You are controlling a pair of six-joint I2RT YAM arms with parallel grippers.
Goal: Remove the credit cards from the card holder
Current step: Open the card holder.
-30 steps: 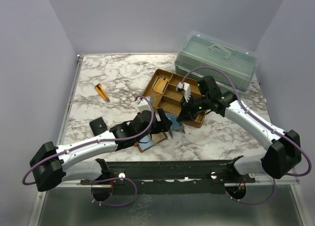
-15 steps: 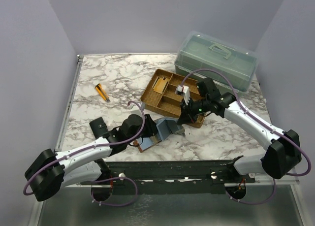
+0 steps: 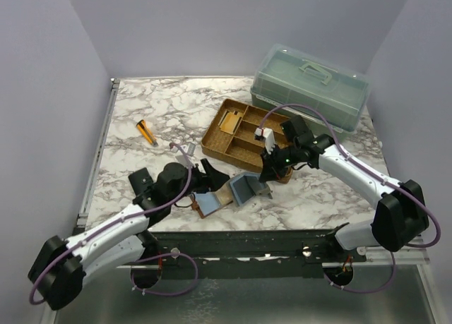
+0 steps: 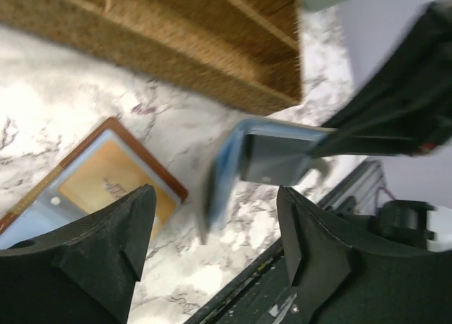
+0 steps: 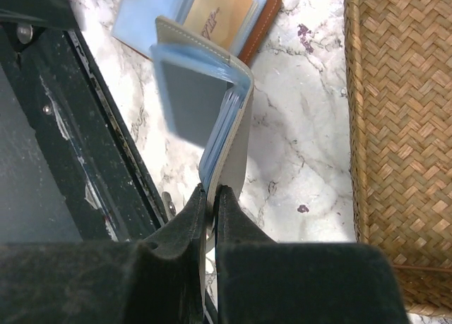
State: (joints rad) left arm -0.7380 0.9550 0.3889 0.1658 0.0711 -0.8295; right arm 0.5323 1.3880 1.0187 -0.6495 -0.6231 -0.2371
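Note:
The reddish-brown card holder (image 3: 212, 201) lies open on the marble table, its blue and tan-orange panels facing up. It also shows in the left wrist view (image 4: 106, 179) and the right wrist view (image 5: 224, 8). My right gripper (image 3: 265, 183) is shut on one flap of a blue-grey two-panel folder (image 3: 246, 188) and holds it bent open just right of the card holder; the pinch shows in the right wrist view (image 5: 212, 197). My left gripper (image 3: 212, 176) is open and empty, just left of the folder (image 4: 272, 154) and above the card holder.
A woven tray (image 3: 244, 137) sits behind the folder. A clear lidded plastic box (image 3: 311, 84) stands at the back right. An orange-and-black marker (image 3: 147, 132) lies at the left. A small black case (image 3: 141, 177) lies by the left arm. A black rail (image 3: 247, 239) runs along the near edge.
My left arm has drawn back to the left, away from the folder, uncovering the card holder. My right gripper has moved the folder slightly right and toward the near edge.

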